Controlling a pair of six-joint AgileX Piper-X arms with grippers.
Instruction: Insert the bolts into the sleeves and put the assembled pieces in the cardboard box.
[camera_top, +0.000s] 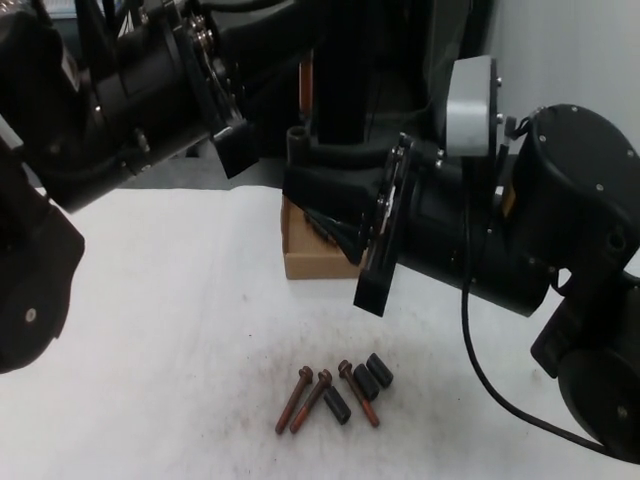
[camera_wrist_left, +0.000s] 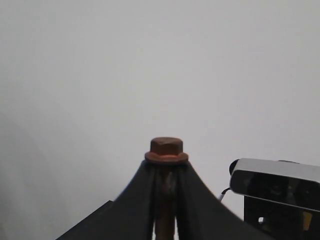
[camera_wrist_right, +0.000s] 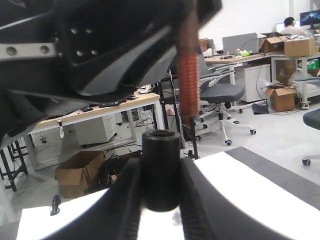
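The held bolt (camera_wrist_left: 166, 150) was gripped by its shank in the left jaws, which were pinched narrow just under the flanged head. The held sleeve (camera_wrist_right: 161, 150) was clamped upright in the right jaws, its bore open at the top. Both pieces were carried in the air above the table (camera_top: 150, 300). The threaded shank (camera_wrist_right: 188, 85) was seen hanging just short of the sleeve's mouth, a little off the bore and not yet entered.

This was judged to be the insertion step, caught at the line-up. To be done well, the tip should first be centred over the bore and the two axes made parallel. Only then should the bolt be fed in, straight and slowly. A tilted entry could be expected to snag the thread on the rim or twist the sleeve in its grip. Both grips would best be kept firm until the head was seated.

On the table, three loose bolts (camera_top: 312, 400) were counted, with three loose sleeves (camera_top: 366, 382) just beside them. With the pair in the air, that made four of each. One cardboard box (camera_top: 300, 262) was counted farther back, partly hidden by an arm, and its contents could not be made out.
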